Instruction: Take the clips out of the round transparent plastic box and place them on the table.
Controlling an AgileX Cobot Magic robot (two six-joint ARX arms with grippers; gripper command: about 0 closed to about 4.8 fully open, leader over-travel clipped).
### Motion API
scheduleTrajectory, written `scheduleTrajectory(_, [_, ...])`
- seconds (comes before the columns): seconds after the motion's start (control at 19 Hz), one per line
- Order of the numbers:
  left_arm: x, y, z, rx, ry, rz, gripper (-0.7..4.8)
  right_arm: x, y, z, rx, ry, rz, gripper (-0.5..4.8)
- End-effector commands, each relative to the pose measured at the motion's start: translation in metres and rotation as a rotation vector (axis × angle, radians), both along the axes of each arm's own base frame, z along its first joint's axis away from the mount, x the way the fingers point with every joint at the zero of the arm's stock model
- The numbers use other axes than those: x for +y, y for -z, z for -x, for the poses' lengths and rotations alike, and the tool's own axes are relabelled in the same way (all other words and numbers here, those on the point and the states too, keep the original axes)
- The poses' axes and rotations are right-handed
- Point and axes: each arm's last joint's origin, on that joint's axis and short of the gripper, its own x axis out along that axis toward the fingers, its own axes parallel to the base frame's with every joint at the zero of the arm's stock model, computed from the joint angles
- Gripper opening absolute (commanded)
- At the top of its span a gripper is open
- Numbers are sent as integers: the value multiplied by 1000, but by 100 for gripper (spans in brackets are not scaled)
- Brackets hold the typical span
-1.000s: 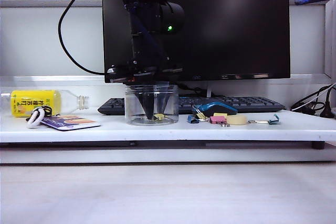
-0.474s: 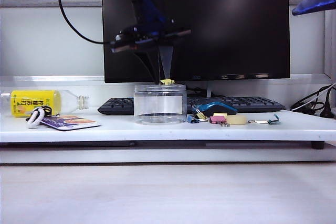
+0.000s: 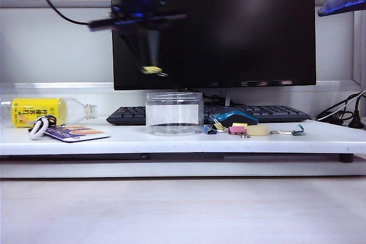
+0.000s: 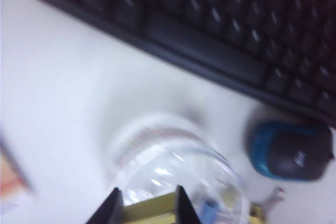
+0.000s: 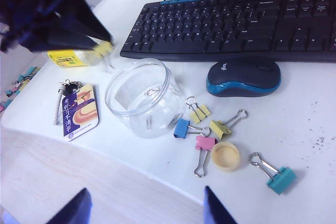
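Observation:
My left gripper (image 3: 151, 68) hangs in the air above and to the left of the round transparent plastic box (image 3: 174, 112), shut on a pale-yellow clip (image 3: 152, 70). The left wrist view shows that clip (image 4: 150, 210) pinched between the dark fingers, with the box (image 4: 173, 169) blurred below. The box (image 5: 138, 95) stands upright on the white table (image 3: 171, 141). Two more yellow clips (image 5: 199, 113) (image 5: 220, 128) lie on the table beside it. My right gripper (image 5: 146, 212) stands open, high over the table's front edge, with nothing between its fingers.
Next to the box lie a blue clip (image 5: 181, 128), a pink clip (image 5: 203, 144), a teal clip (image 5: 281, 179) and a yellow cap (image 5: 226, 156). A mouse (image 5: 244, 76) and a keyboard (image 5: 231, 22) sit behind. A key card (image 3: 75, 134) and a yellow-label bottle (image 3: 40, 111) lie at the left.
My left gripper has risen out of the box with the yellow clip and swung up and to the left. The box shifted slightly right. The right gripper has not moved.

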Motion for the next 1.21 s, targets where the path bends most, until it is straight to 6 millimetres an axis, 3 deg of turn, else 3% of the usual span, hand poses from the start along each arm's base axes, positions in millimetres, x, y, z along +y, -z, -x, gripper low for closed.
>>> scheduleTrajectory(0.05, [25,-4,-3,35,49,-82,84,0,-4,0,-26,-7,-6,275])
scheduleTrajectory(0.26, [44,-2,-11,26,261,-256,80,1,-5,0,-42,-8,-10,275])
scheduleTrajectory(0.42, [45,3,-16,8,401,-359,80,1,-6,-1,-55,-7,-13,275])
scheduleTrajectory(0.74, [34,44,-37,59,419,-372,80,1,-5,-2,-45,-7,-10,275])
scheduleTrajectory(1.0, [34,79,-38,117,445,-364,80,1,-5,-2,-45,-5,-9,275])
scheduleTrajectory(1.21, [33,82,-40,93,444,-364,80,1,-5,-2,-42,-4,-8,275])
